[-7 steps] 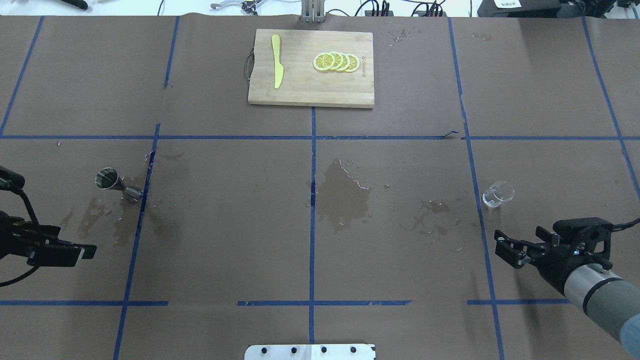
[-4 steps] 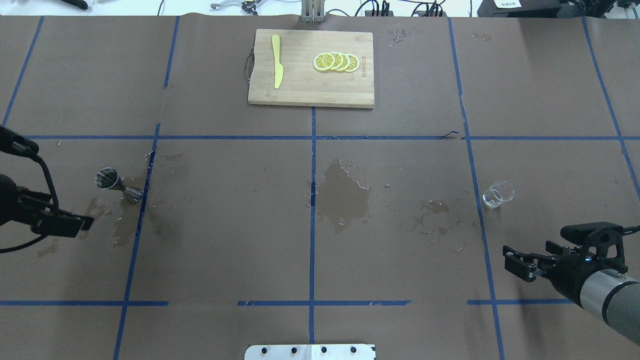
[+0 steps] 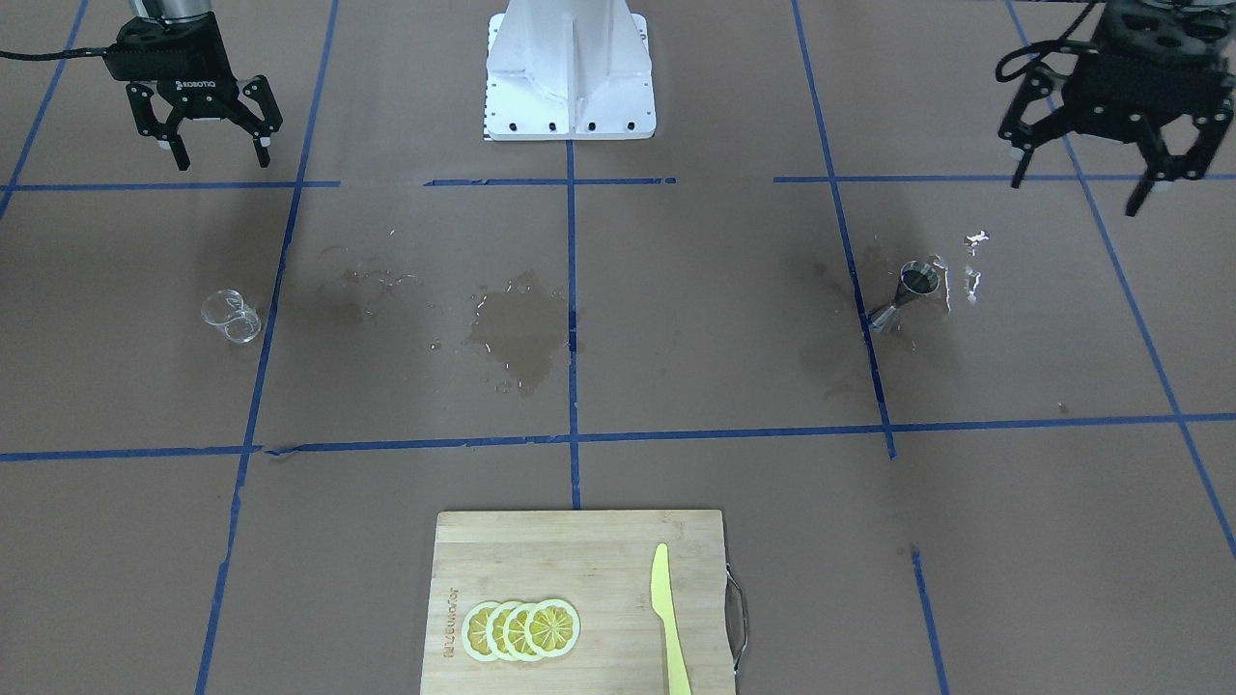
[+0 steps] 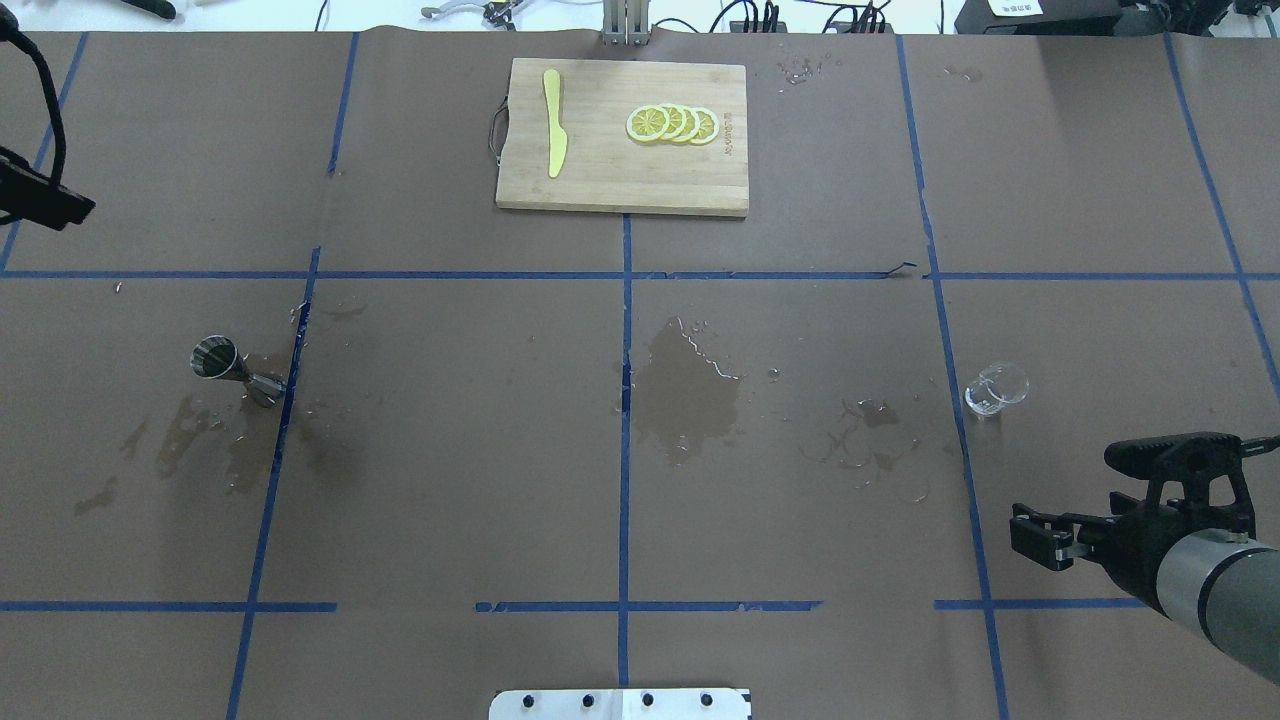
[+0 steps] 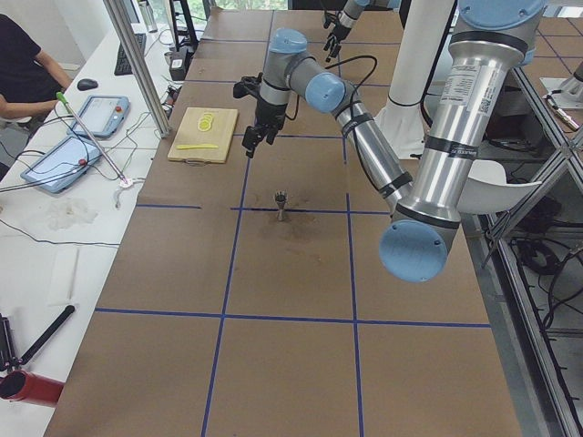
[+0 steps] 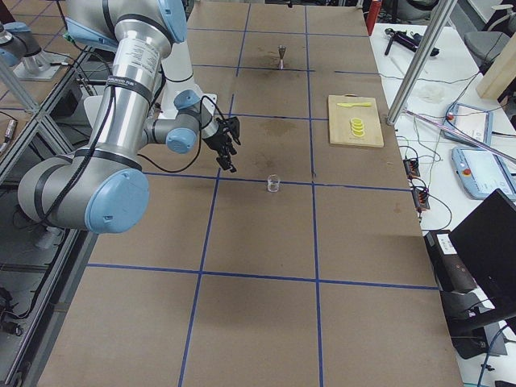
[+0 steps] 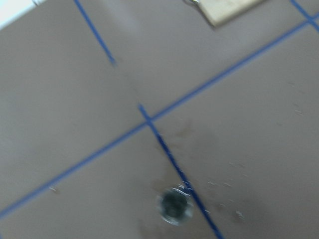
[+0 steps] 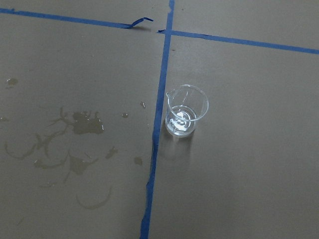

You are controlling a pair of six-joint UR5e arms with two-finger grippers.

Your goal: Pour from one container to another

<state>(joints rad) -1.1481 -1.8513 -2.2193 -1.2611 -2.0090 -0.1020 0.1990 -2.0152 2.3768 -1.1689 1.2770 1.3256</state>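
Note:
The small clear glass cup stands upright on the table's right side, and the right wrist view shows it beside a blue tape line. My right gripper hovers open and empty nearer the robot, well apart from the cup. On the left side the steel jigger stands upright by a tape line, with wet patches around it. My left gripper hangs open and empty, raised high and away from the jigger. From the left wrist view the jigger appears blurred, far below.
A bamboo cutting board lies at the far centre with lemon slices and a yellow knife. A water puddle darkens the middle of the paper-covered table. The robot's base plate sits at the near edge.
The left arm has swung up and away from beside the jigger, nearly out of the overhead view. The right gripper has drawn back a little from the glass cup. Both containers stayed put.

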